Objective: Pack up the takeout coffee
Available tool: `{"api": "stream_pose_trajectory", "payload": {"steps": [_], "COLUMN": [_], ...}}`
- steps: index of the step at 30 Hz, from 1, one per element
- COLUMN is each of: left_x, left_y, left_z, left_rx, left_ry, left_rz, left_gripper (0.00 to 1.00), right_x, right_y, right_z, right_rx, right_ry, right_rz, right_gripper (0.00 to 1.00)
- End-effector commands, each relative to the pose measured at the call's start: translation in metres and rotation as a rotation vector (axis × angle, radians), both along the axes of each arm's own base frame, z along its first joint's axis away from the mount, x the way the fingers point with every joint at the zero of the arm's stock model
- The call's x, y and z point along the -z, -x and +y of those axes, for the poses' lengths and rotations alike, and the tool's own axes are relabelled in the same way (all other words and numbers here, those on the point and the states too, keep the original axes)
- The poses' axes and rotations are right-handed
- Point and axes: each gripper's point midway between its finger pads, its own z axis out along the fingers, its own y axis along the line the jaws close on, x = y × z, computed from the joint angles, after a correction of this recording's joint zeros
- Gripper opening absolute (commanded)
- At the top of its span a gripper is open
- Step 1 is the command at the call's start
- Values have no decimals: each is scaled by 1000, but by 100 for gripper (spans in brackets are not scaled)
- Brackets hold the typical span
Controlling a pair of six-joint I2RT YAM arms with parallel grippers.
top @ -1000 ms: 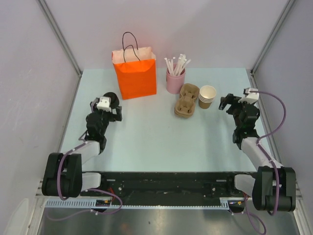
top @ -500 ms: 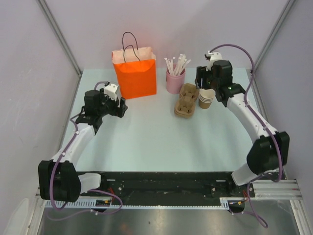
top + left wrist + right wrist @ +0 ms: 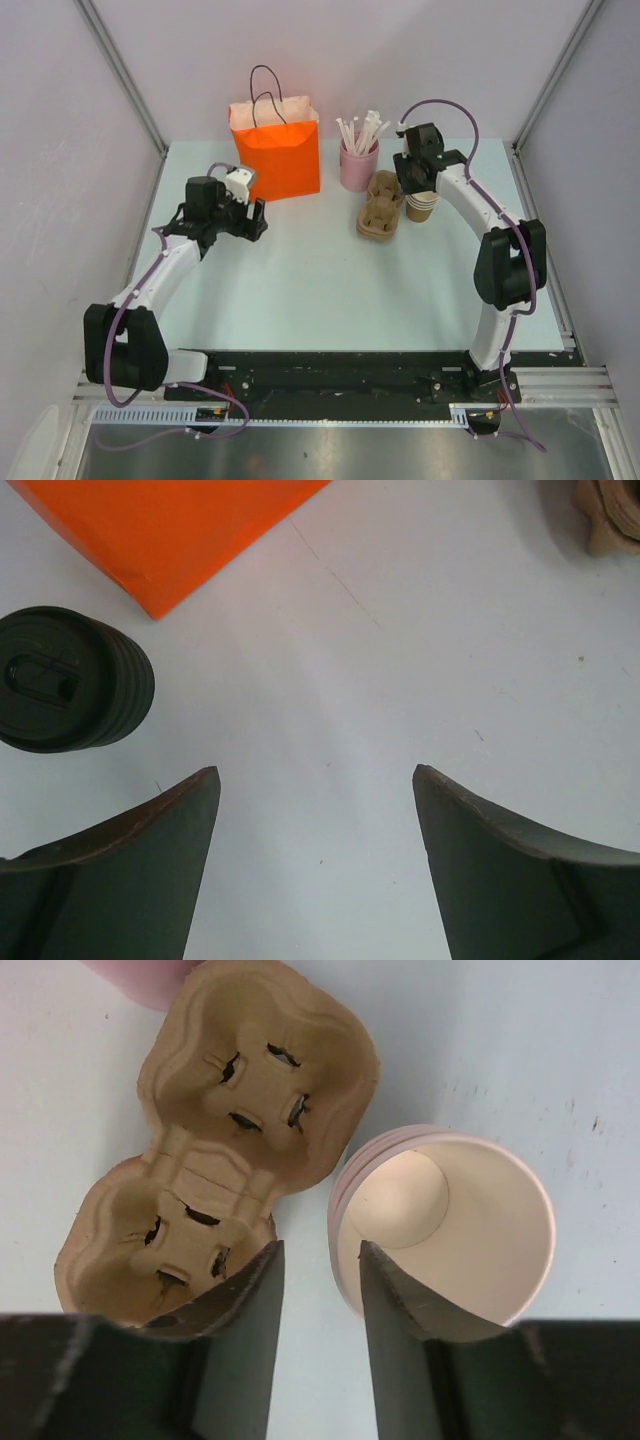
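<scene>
Dark ribbed takeout coffee, black lid

The takeout coffee stands just left of the bag. To the bag's right sit the straw holder, the cup carrier (slightly nearer the front) and, farthest right, the stacked cups.

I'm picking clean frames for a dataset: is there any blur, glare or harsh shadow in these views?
Top external: evenly lit and sharp, shadows faint. Left wrist: the table looks washed nearly white, the takeout coffee is crisp, and the fingers of the left gripper are dark and soft-edged. Right wrist: the carrier and stacked cups are sharp, and the fingers of the right gripper are underexposed.
</scene>
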Motion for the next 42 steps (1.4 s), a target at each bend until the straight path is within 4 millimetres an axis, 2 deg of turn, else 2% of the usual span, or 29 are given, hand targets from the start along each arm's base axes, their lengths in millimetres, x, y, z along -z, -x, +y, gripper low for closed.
{"api": "stream_pose_trajectory", "payload": {"steps": [1, 4, 12, 15, 19, 26, 31, 36, 42], "left_x": [-22, -23, -21, -23, -25, -27, -24, -21, -15], "left_y": [-10, -10, -10, -9, -9, -9, -5, -2, 1], "left_z": [-3, -5, -7, -8, -9, -12, -21, -33, -47], "left_rx": [33, 45, 55, 62, 66, 80, 107, 147, 189], "left_ry": [-39, -49, -70, -66, -64, -67, -67, -67, -66], "left_rz": [-70, -77, -81, -84, -90, -95, -86, -81, -65], "left_gripper": [84, 83, 84, 83, 84, 83, 83, 83, 83], "right_x": [-17, -15, -10, -7, -10, -23, -45, -42, -50], "right_y": [-10, -11, -13, -13, -12, -2, 8, 13, 16], "right_z": [-6, -8, -10, -10, -9, -4, -4, -13, -9], "right_rx": [17, 21, 14, 9, 2, -31, -49, -62, -92], "right_ry": [32, 30, 27, 32, 23, 68, 106, 157, 166], "right_rz": [-45, -48, -36, -29, -31, -50, -82, -63, -79], "right_gripper": [39, 31, 27, 20, 0, 0, 0, 0, 0]}}
